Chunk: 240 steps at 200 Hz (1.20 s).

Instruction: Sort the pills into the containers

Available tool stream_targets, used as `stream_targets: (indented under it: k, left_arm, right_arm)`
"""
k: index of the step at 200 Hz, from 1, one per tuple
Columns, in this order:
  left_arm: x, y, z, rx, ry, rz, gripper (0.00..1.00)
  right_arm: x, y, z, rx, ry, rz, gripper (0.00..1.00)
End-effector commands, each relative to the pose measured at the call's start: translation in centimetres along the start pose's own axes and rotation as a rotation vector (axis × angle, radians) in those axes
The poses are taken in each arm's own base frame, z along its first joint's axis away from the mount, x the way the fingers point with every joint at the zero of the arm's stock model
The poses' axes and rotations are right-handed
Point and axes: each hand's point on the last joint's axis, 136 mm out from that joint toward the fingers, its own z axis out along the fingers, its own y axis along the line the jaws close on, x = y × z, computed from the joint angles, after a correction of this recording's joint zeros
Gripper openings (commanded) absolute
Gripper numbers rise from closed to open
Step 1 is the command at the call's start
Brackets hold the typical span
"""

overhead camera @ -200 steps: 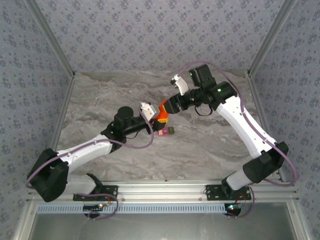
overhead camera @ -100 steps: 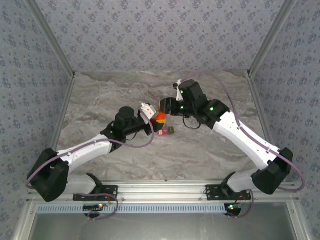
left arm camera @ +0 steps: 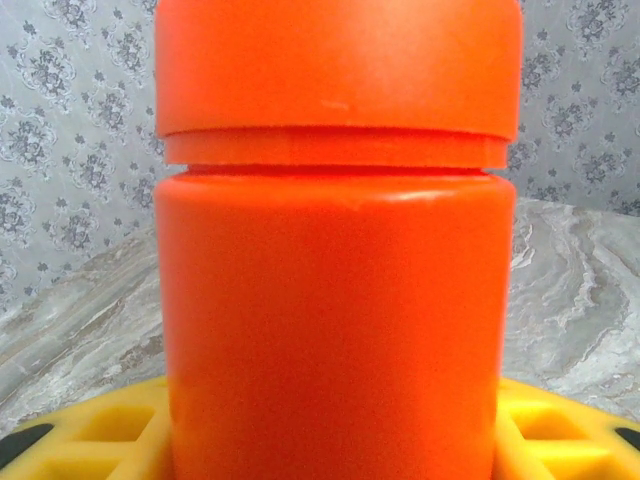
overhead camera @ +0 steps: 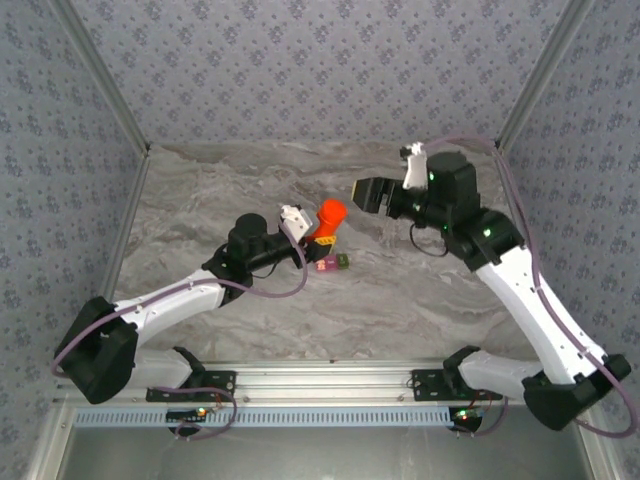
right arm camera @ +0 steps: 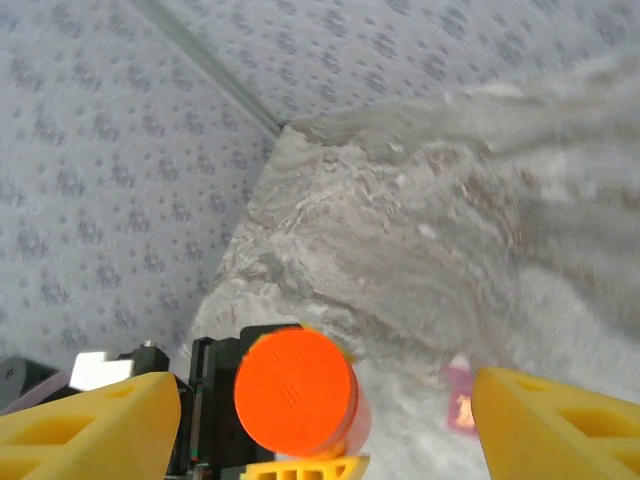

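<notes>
Fingers (left arm camera: 90,440) of left gripper (overhead camera: 316,238) clamped on orange bottle (overhead camera: 331,214); right gripper (overhead camera: 372,193) fingers wide, empty, well apart from it; containers (overhead camera: 332,263) on table (overhead camera: 420,290) just beside left fingers, toward the bases

Grey marble-veined worktop (overhead camera: 400,290), matte finish. The back wall (overhead camera: 320,70), left wall (overhead camera: 50,180) and right wall (overhead camera: 590,200) are all papered pale blue-grey with a small repeating floral motif. Slanted aluminium posts (overhead camera: 100,75) stand at the back corners, and an aluminium rail (overhead camera: 330,385) runs along the near edge. Light is soft and even.
</notes>
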Motion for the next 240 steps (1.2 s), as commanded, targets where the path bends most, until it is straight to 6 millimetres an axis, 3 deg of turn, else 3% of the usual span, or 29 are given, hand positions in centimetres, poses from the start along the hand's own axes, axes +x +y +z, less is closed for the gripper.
stream_targets:
  k: [1,38,67,139,159,192,240]
  left_arm:
    - [-3.5,-0.5,-0.2,0.039,-0.090,0.039,0.00]
    - [-3.5,-0.8,-0.1,0.057,-0.085,0.034,0.00]
    - [-3.8,-0.8,-0.1,0.058,-0.090,0.034,0.00]
    - [-3.6,-0.7,-0.1,0.053,-0.088,0.035,0.00]
    - [-3.7,-0.7,-0.2,0.051,-0.091,0.038,0.00]
    - [-3.9,-0.3,-0.2,0.031,-0.101,0.039,0.00]
    - [-3.6,-0.1,0.0,0.020,-0.101,0.029,0.00]
  right_arm:
    - [3.6,1.9,1.4,-0.151,0.245,-0.307,0.79]
    - [4.2,2.7,3.3,-0.192,0.359,-0.394,0.79]
    - [4.8,1.8,4.2,-0.160,0.400,-0.400,0.76]
    - [5.8,1.2,5.2,-0.179,0.433,-0.318,0.54]
    - [6.1,0.9,6.0,-0.130,0.435,-0.223,0.45]
    - [6.4,-1.0,7.4,0.172,0.349,-0.032,0.41]
    - [5.7,1.0,9.9,0.145,0.098,0.394,0.40]
